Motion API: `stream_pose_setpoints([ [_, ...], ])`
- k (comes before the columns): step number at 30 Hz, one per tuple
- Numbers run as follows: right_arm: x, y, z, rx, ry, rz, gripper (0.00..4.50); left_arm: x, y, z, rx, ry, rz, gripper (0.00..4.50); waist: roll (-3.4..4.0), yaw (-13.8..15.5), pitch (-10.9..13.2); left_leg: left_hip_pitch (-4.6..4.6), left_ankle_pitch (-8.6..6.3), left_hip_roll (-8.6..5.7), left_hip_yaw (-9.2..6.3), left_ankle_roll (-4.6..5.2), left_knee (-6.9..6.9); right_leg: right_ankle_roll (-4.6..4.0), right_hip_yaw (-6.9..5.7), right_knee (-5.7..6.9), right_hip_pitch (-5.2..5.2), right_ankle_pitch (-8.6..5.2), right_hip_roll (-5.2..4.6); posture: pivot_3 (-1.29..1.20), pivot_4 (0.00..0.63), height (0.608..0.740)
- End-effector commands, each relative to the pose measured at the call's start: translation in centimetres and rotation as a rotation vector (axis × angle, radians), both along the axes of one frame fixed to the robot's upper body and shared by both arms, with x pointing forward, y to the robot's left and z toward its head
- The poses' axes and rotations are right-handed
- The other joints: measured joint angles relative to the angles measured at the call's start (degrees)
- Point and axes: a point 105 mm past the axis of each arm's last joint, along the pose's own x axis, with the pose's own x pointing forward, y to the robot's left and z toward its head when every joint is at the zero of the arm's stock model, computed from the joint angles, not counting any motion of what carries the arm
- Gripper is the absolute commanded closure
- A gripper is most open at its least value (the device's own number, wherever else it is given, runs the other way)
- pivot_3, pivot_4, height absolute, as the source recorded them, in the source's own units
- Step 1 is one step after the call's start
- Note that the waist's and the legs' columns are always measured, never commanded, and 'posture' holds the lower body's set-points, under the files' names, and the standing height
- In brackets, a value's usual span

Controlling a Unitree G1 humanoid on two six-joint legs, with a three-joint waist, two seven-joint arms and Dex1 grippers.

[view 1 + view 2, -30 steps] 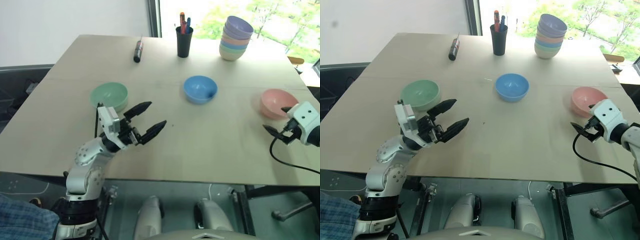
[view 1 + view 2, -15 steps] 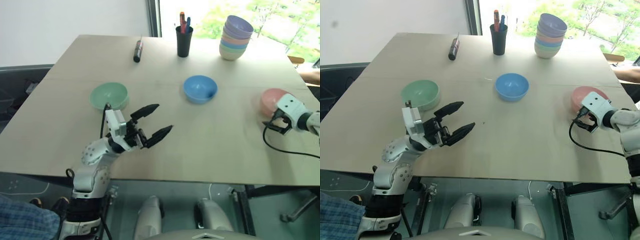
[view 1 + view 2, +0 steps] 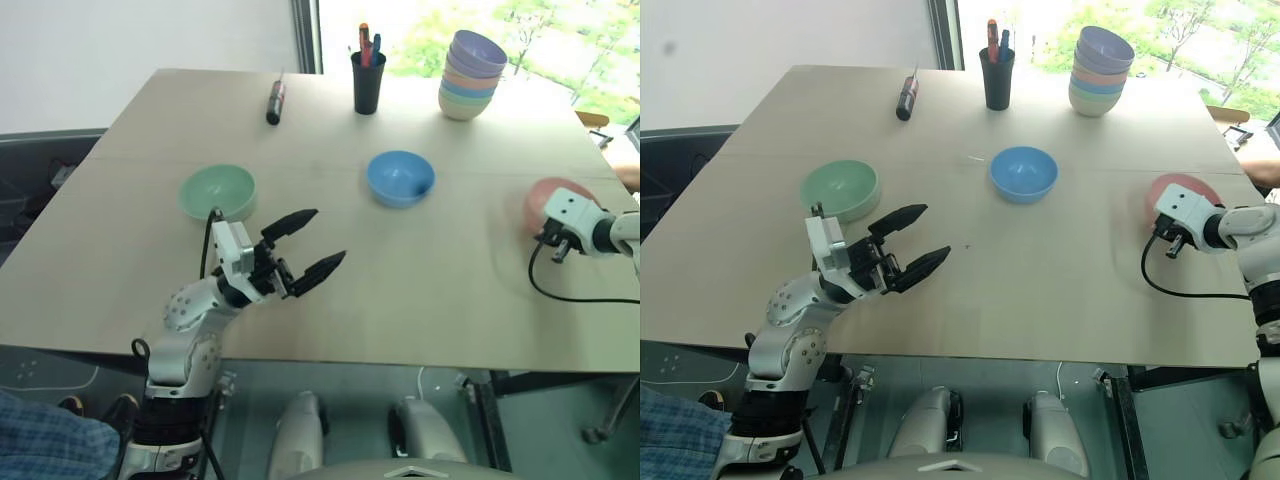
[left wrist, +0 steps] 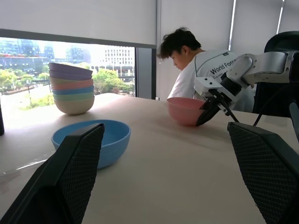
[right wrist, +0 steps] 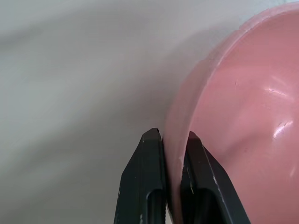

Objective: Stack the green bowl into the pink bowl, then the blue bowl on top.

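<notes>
The green bowl [image 3: 218, 190] sits on the table's left side, just beyond my left gripper [image 3: 328, 235], which hovers open and empty above the table. The blue bowl [image 3: 400, 177] rests mid-table, also seen between my left fingers [image 4: 70, 177] in the left wrist view. At the far right stands the pink bowl [image 3: 540, 195]. My right gripper [image 5: 174, 140] is shut on its near rim [image 5: 180, 116], one finger inside the bowl and one outside. The left wrist view shows that grip from the side, at the pink bowl [image 4: 184, 109].
A tall stack of pastel bowls [image 3: 472, 75], a black cup of pens [image 3: 368, 80] and a dark marker-like tool [image 3: 276, 102] stand along the table's far edge. A person [image 4: 196, 65] sits beyond the table's right end. A black cable trails from my right wrist.
My right gripper has moved forward onto the pink bowl and shut on its rim. The left gripper has stayed open, hardly moving.
</notes>
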Motion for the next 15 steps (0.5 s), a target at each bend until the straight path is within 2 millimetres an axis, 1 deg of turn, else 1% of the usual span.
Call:
stream_pose_setpoints([
  [1, -0.3, 1.7, 1.7, -0.084, -0.021, 0.146, 4.45, 0.0, 0.2, 0.6, 0.003, -0.035, 0.008, 0.00, 0.04, -0.04, 0.02, 0.00, 0.00, 0.00, 0.00, 0.00, 0.00, 0.00, 0.00, 0.00, 0.00, 0.00, 0.00, 0.00, 0.150, 0.740],
  [2, -0.3, 3.0, 2.5, -0.078, -0.035, 0.197, 4.45, 0.1, 0.3, 0.6, 0.005, -0.035, 0.016, 0.00, 0.05, -0.07, 0.03, 0.00, 0.00, 0.00, 0.00, 0.00, 0.00, 0.00, 0.00, 0.01, -0.01, 0.00, 0.00, 0.00, 0.150, 0.740],
  [3, -0.4, 3.9, 3.0, -0.072, -0.044, 0.227, 4.45, 0.2, 0.5, 0.7, 0.006, -0.035, 0.020, 0.00, 0.10, -0.30, 0.06, 0.00, 0.00, 0.01, -0.01, 0.00, 0.00, 0.00, 0.00, 0.01, -0.01, 0.00, 0.00, 0.00, 0.150, 0.740],
  [4, -0.8, 5.6, 3.9, -0.095, -0.063, 0.316, 4.45, 0.3, 0.6, 0.7, 0.010, -0.035, 0.023, 0.00, 0.15, -0.54, 0.09, 0.00, 0.00, 0.01, 0.00, 0.00, -0.01, 0.00, 0.01, 0.02, -0.03, 0.00, 0.01, 0.00, 0.150, 0.740],
  [5, -1.2, 7.0, 4.6, -0.115, -0.074, 0.385, 4.45, 0.3, 0.7, 0.7, 0.013, -0.036, 0.025, 0.00, 0.23, -0.74, 0.14, -0.01, 0.00, 0.01, 0.01, 0.00, 0.00, 0.00, 0.01, 0.03, -0.03, 0.00, 0.01, 0.00, 0.150, 0.740],
  [6, -1.8, 8.9, 5.4, -0.128, -0.089, 0.459, 4.45, 0.3, 0.8, 0.7, 0.016, -0.038, 0.027, 0.00, 0.31, -0.92, 0.19, -0.02, 0.00, 0.01, 0.00, -0.01, -0.01, 0.01, 0.01, 0.03, -0.04, 0.00, 0.01, 0.00, 0.150, 0.740],
  [7, -2.3, 10.4, 5.9, -0.126, -0.091, 0.507, 4.45, 0.4, 0.8, 0.8, 0.019, -0.040, 0.029, 0.00, 0.36, -1.08, 0.22, -0.02, 0.00, 0.01, 0.00, -0.01, -0.01, 0.01, 0.00, 0.04, -0.05, 0.00, 0.01, 0.00, 0.150, 0.740],
  [9, -3.7, 13.4, 6.6, -0.100, -0.082, 0.593, 4.45, 0.5, 1.0, 0.8, 0.025, -0.042, 0.033, 0.00, 0.36, -1.00, 0.22, -0.02, 0.01, 0.03, -0.03, -0.01, -0.04, 0.01, -0.02, 0.06, -0.07, 0.00, 0.02, 0.00, 0.150, 0.740],
  [12, -6.5, 17.7, 6.5, -0.062, -0.041, 0.733, 4.45, 0.6, 1.2, 0.9, 0.031, -0.045, 0.038, 0.00, 0.35, -0.95, 0.21, -0.06, 0.00, 0.04, -0.04, -0.01, -0.03, 0.01, -0.05, 0.04, -0.07, 0.00, 0.01, 0.00, 0.150, 0.740],
  [15, -8.5, 20.5, 5.3, -0.064, 0.004, 0.827, 4.45, 0.6, 1.3, 0.9, 0.034, -0.046, 0.041, 0.00, 0.32, -0.67, 0.23, -0.09, 0.00, 0.02, -0.04, -0.01, 0.02, 0.00, -0.07, 0.04, -0.07, 0.00, -0.03, 0.00, 0.150, 0.740],
])
